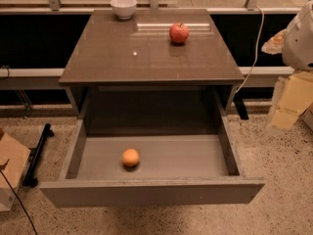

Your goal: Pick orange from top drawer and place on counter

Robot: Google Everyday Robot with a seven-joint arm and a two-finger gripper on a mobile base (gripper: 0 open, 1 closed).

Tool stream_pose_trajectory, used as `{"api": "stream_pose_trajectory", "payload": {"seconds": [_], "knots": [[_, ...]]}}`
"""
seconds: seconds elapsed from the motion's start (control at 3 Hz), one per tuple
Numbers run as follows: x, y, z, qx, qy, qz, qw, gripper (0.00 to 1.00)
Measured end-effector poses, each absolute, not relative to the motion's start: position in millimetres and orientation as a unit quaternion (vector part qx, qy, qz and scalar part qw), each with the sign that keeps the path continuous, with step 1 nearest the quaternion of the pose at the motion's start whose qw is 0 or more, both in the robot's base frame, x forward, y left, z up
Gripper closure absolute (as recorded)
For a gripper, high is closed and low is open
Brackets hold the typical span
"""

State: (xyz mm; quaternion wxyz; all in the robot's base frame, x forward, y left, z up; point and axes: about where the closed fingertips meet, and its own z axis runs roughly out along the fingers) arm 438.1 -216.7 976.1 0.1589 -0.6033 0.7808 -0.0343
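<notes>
Resting on the smooth grey bottom of the top drawer [195, 155], left of its middle and near the front panel: the orange [130, 157]. Round all over, so no long axis to name and no stem end to take a heading from. Lying below and forward of the front edge of the worktop [127, 58], nearer the front left corner than the front right. Touching only the drawer bottom, apart from every wall. Pulled out toward the camera, that drawer, with its long axis running parallel to the worktop's front edge and its plain front panel level.

Standing on the worktop toward the back right corner: a red apple [179, 33], stem up. Sitting at the back edge, left of middle: a white bowl [123, 7], mouth up. Well apart from each other, and both well apart from the orange.

Hanging beyond the worktop's right edge, at the side of the view: the gripper [288, 99], pale yellowish, below a white rounded arm housing [299, 35]. Spread wide, and holding nothing. Well apart from drawer and orange.
</notes>
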Motion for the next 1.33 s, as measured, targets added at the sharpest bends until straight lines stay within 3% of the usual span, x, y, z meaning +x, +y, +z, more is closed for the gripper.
{"api": "stream_pose_trajectory", "payload": {"seconds": [0.67,1.33], "knots": [[447,-209,972,-0.601,0.776,-0.025,0.188,0.0],[475,-172,936,-0.605,0.754,0.031,0.255,0.0]]}}
